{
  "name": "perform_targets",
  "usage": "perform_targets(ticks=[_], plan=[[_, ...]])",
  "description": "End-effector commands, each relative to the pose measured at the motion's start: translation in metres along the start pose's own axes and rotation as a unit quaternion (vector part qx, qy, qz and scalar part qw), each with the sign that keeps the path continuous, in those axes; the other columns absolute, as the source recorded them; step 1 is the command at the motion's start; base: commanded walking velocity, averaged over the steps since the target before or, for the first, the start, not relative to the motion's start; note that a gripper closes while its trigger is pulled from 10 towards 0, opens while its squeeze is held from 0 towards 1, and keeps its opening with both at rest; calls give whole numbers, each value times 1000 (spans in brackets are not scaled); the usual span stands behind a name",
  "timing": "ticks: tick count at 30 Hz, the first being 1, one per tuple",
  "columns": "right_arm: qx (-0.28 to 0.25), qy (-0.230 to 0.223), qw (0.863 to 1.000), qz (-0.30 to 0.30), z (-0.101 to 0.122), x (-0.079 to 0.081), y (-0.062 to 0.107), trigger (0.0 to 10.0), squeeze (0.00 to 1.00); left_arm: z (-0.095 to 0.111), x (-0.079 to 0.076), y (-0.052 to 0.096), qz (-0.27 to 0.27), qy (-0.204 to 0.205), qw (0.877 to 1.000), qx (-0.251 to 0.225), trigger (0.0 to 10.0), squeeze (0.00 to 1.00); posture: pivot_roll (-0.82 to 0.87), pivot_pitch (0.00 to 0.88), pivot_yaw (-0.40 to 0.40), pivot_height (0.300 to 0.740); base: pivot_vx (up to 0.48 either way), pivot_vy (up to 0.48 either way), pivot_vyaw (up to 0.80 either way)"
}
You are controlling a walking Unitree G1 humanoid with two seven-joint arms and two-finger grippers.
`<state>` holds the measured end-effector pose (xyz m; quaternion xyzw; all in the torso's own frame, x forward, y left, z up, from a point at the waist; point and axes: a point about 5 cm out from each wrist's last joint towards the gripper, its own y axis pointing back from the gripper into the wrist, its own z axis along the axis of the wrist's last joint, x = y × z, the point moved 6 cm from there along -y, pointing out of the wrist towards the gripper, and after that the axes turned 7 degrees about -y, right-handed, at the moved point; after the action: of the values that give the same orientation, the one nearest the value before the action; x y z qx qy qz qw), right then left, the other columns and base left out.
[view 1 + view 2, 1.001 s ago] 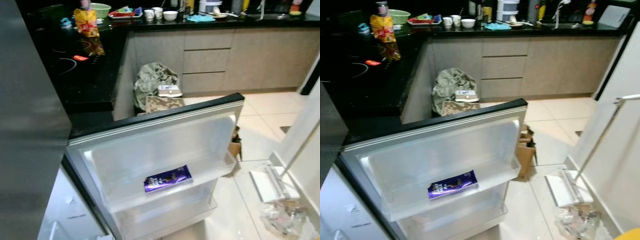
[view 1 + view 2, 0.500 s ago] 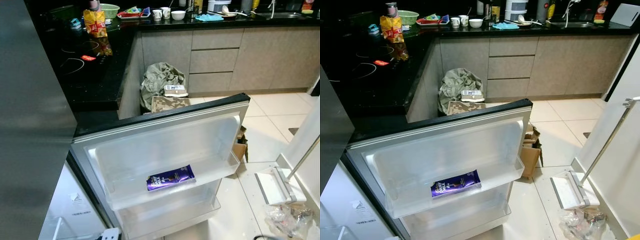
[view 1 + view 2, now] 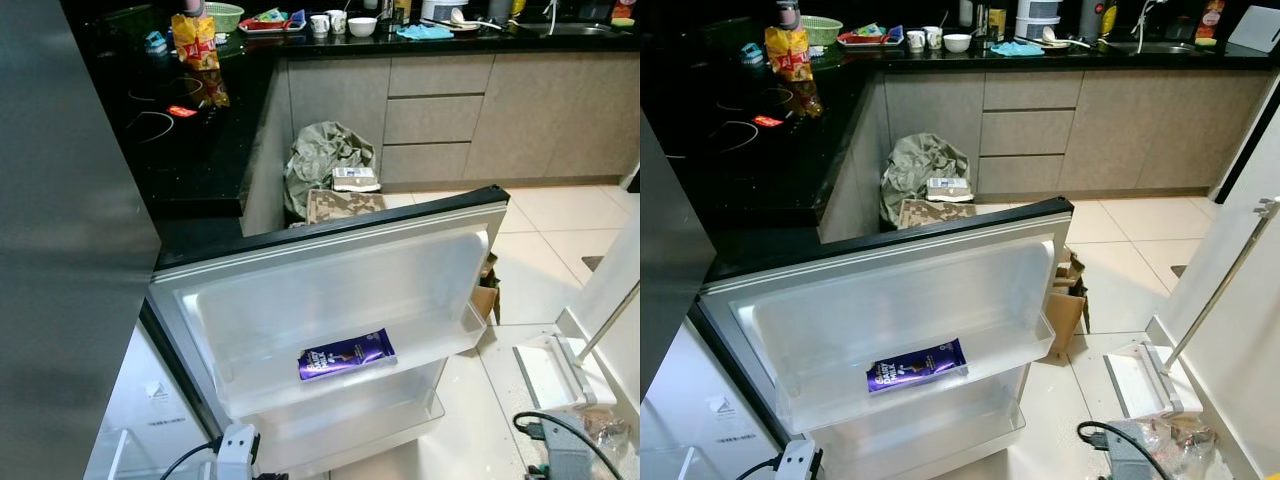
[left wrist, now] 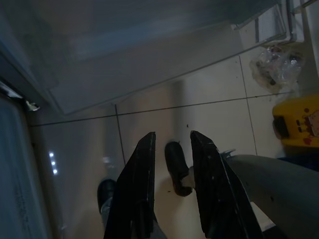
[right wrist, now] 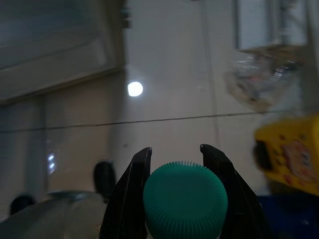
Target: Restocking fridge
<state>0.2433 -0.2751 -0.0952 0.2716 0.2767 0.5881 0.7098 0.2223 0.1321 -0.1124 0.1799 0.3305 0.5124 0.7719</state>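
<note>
Below, open fridge door point(image 3: 330, 290), tiled floor point(image 3: 540, 250), black counter point(image 3: 190, 140)

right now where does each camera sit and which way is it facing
Left eye, right eye: on the head, looking down at the open fridge door with a purple chocolate bar on its shelf; both show it.
Left wrist: along the left gripper, open, toward floor tiles.
Right wrist: along the right gripper, holding a green-capped bottle; both wrist views share a yellow box.

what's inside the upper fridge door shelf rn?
One purple chocolate bar lies flat in the upper door shelf, right of centre. The rest of that shelf looks bare. The lower door shelf is partly hidden behind it, so its contents can't be judged.
</note>
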Motion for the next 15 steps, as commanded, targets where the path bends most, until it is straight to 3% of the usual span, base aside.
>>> perform_targets(ticks=[1,15], plan=[[-2,5,1000,6,1,1,0,10000,0,-7,-8,-1,-13,-1,1000,13,10000,0,-85,34,7,740,0,-435,0],[-7,33,998,52,4,22,-2,10000,0,-11,-9,0,-11,4,1000,17,10000,0,-84,36,7,740,0,-31,0]])
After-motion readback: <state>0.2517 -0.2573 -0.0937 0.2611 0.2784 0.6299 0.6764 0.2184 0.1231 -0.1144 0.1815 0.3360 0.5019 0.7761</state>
